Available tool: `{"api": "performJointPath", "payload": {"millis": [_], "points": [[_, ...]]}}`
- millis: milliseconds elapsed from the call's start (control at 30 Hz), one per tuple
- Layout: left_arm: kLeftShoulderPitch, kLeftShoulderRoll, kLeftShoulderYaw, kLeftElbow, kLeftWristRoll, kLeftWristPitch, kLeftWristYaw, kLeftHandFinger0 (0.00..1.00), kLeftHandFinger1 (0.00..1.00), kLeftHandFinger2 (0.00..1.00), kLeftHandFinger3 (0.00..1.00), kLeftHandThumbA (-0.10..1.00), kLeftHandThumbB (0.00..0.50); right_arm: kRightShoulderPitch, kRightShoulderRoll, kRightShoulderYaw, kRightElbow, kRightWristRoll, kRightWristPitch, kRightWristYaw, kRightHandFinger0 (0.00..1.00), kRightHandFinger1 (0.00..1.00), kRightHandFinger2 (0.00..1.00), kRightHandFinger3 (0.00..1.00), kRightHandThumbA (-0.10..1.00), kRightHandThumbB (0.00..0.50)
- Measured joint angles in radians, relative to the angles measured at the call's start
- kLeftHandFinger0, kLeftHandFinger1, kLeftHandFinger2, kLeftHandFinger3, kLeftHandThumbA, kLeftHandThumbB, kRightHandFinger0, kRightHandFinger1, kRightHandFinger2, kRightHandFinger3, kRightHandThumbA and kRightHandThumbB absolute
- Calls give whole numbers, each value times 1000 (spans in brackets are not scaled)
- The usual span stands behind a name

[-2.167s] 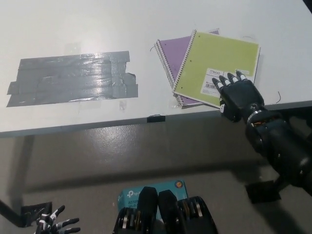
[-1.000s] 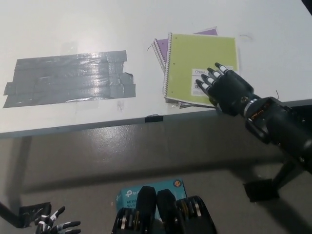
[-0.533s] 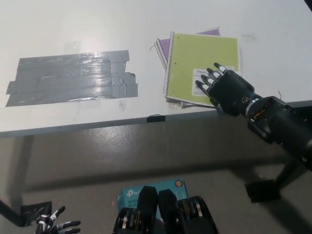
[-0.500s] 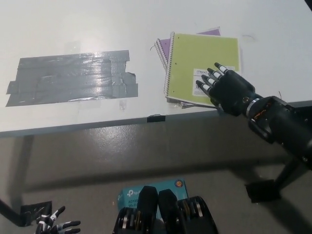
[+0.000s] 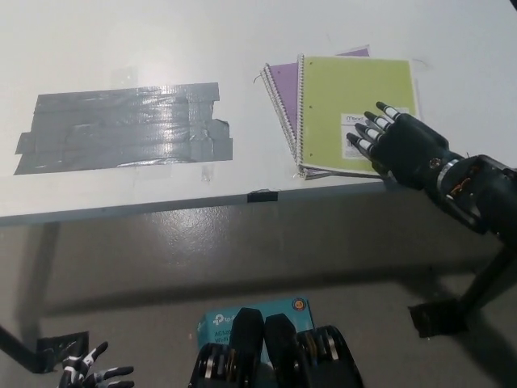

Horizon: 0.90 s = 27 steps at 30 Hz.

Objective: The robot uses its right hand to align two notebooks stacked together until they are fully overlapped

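Green card covers the upper notebook (image 5: 349,105), which lies spiral-edge to the left on the white worktop (image 5: 121,40), toward its right side and close to the near edge. Under it sits the purple notebook (image 5: 282,83), turned slightly so that a wedge of its cover and its spiral show along the left side of the green one, with a thin purple strip also peeking out at the far edge. The two are stacked and touching but not fully overlapped.

Black, the right hand (image 5: 401,145) comes in from the right and lies flat on the near right corner of the green notebook, beside its white label. Its fingers (image 5: 373,129) are stretched out and spread apart, pointing left and away, pressing on the cover rather than clasping anything.

Grey tape (image 5: 125,128) in overlapping strips forms a wide patch on the left part of the worktop, well apart from the notebooks.

Low at the left, below the worktop, the black left hand (image 5: 93,373) hangs with its fingers apart, holding nothing.
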<state>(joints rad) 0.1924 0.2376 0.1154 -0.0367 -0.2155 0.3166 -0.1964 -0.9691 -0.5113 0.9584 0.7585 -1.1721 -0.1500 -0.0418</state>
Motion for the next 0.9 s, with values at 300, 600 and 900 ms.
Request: {"api": "performJointPath", "payload": {"millis": [300,600,900], "points": [[0,5,-8,0,4,0,0,573,644,696,1000,1000,500,1,-7,9,3,-30,-17,-26,1000,1000,1000,1000,1000,366],[1,7,-10,-1,7,0,0,533,627,666,1000,1000,500,1,-8,-10,8,-36,-40,-72,1000,1000,1000,1000,1000,307],[5,7,-10,-1,7,0,0,558,637,680,1000,1000,500,-31,-14,-67,-14,-42,-71,-76,1000,1000,1000,1000,1000,270]]}}
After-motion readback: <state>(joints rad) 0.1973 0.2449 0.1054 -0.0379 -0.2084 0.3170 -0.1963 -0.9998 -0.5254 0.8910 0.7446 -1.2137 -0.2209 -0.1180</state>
